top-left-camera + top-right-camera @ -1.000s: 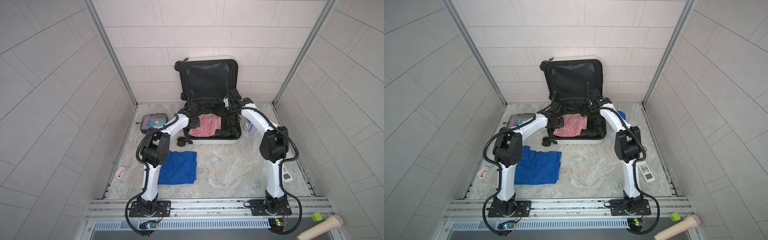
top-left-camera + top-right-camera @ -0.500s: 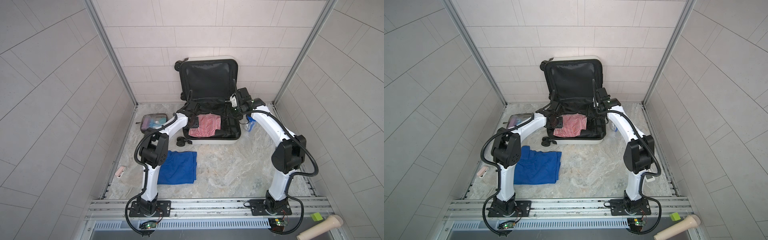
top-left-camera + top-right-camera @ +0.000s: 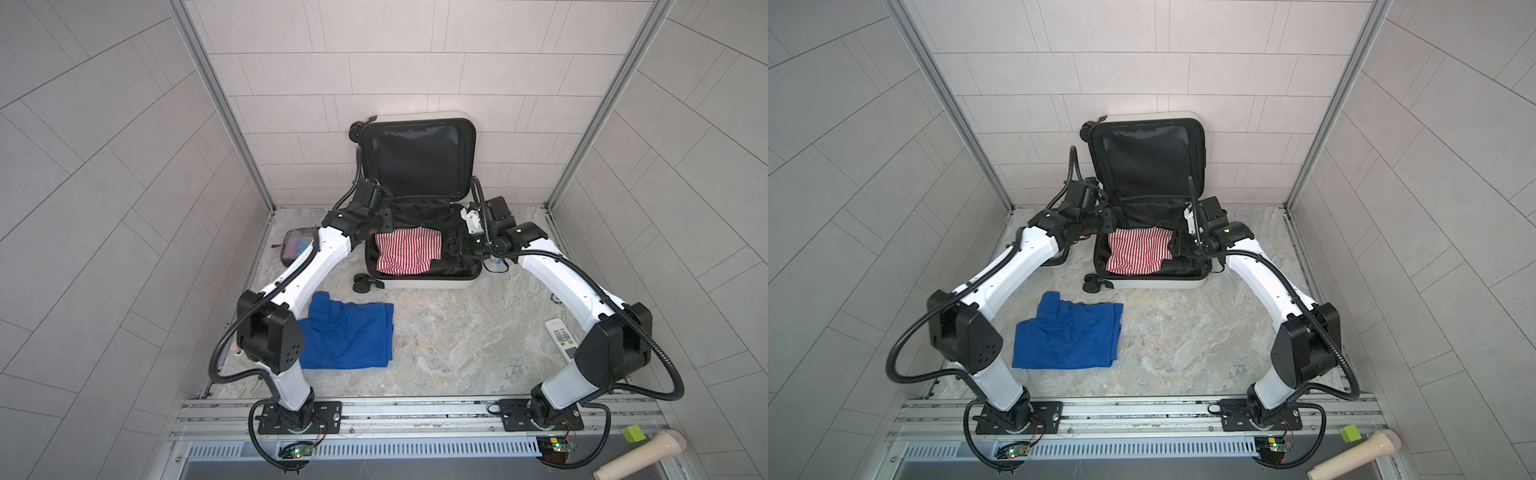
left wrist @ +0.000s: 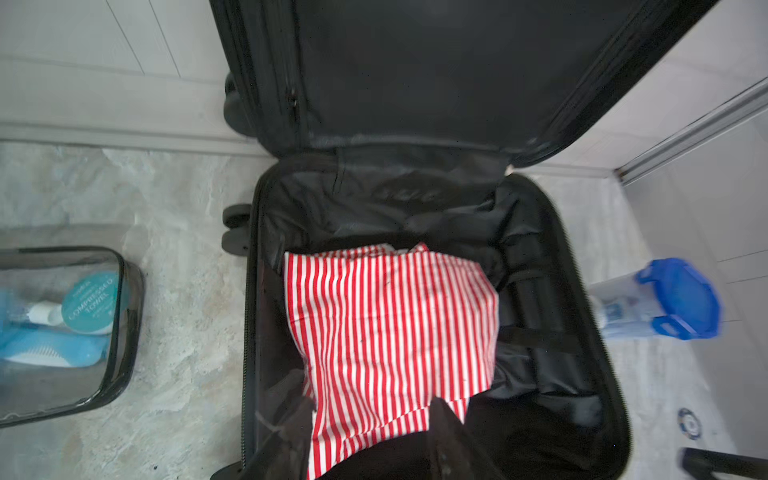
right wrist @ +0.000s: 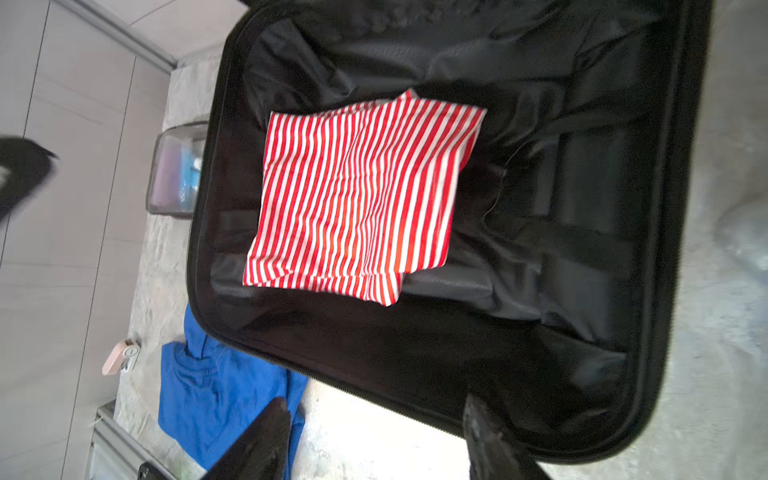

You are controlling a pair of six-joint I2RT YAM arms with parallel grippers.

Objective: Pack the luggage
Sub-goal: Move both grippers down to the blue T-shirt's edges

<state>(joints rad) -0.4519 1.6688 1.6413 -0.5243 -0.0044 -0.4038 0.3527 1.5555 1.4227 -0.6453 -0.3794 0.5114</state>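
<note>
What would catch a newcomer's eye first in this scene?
The open white luggage against the back wall, with a red-and-white striped cloth lying in its black lower half. Next, the bright blue cloth on the table in front of it, toward the left.

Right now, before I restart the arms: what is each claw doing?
Left claw: open, holding nothing.
Right claw: open, holding nothing.
</note>
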